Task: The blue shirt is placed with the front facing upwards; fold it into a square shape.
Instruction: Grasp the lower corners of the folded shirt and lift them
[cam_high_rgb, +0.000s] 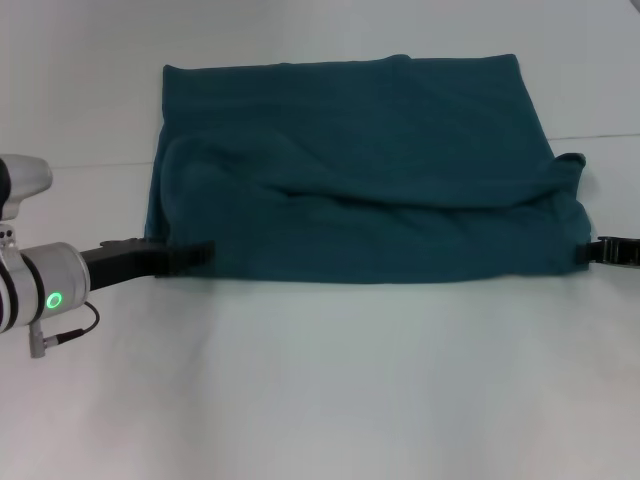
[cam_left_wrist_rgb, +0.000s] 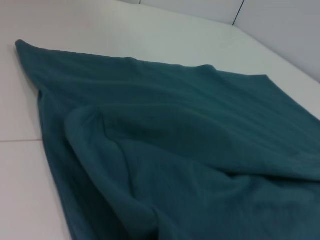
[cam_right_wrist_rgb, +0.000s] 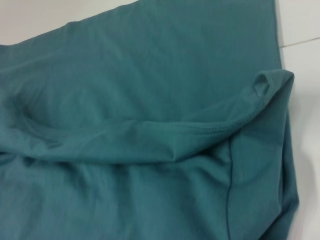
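Could not tell, for either pair of jaws, whether clenched on cloth or released: left gripper (cam_high_rgb: 196, 253) seen only as a dark bar with its tip touching the near left corner of the blue shirt (cam_high_rgb: 350, 130), right gripper (cam_high_rgb: 603, 250) seen only as a dark tip touching the near right corner. Nearest to the robot, bare white table (cam_high_rgb: 320, 400). Beyond that, the shirt's near edge, rounded and thick, judged a fold and not a cut edge. Farther in, a doubled layer lying over the lower layer, ending in a wavy stitched hem (cam_right_wrist_rgb: 200, 131) across the shirt's middle, with a small peak of cloth (cam_high_rgb: 570, 160) standing up at the shirt's right side. Farthest, a single smooth layer to the straight far edge. No lettering showing anywhere. Judged partly done: one lengthwise fold in place but slack and rumpled, outline wide, not square; smoothing and at least one crosswise fold left.
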